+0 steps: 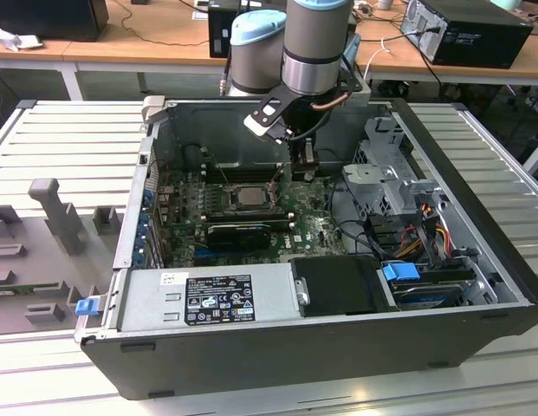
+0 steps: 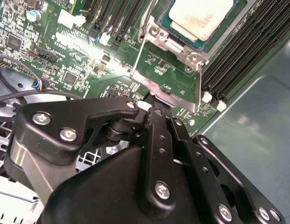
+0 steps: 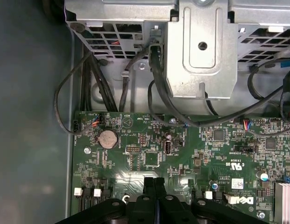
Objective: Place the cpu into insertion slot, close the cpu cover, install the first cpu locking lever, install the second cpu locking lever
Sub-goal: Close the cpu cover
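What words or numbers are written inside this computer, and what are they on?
Big label on the silver power supply: print too small to read.
Small white sticker beside it: too small to read.
Green circuit board: tiny white markings, mostly too small to read, but a DELL logo is clear.
Board sticker: too small to read.

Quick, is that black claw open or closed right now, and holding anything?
The black gripper: shut, nothing visible between its fingers, tip near the silvery metal cpu cover.
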You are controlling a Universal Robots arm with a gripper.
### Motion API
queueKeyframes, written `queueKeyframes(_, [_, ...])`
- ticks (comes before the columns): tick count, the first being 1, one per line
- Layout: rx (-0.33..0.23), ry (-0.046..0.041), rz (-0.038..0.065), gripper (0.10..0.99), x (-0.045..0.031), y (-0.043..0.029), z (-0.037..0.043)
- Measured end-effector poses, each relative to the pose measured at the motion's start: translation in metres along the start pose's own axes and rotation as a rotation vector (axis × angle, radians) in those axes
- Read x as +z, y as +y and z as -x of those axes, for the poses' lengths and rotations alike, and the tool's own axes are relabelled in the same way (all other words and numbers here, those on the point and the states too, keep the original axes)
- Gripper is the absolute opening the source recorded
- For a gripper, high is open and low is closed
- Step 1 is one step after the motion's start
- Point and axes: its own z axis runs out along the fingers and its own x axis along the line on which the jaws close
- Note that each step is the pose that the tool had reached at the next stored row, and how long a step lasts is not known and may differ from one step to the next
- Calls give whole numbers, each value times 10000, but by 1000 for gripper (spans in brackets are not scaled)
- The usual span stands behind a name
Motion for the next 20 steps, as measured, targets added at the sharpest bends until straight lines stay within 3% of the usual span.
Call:
queueKeyframes(6, [0,1,1,106,-3,-73,-2])
queueKeyframes(17, [1,0,0,106,-12,-356,-8])
queueKeyframes(20, [-2,1,-1,106,17,-385,-8])
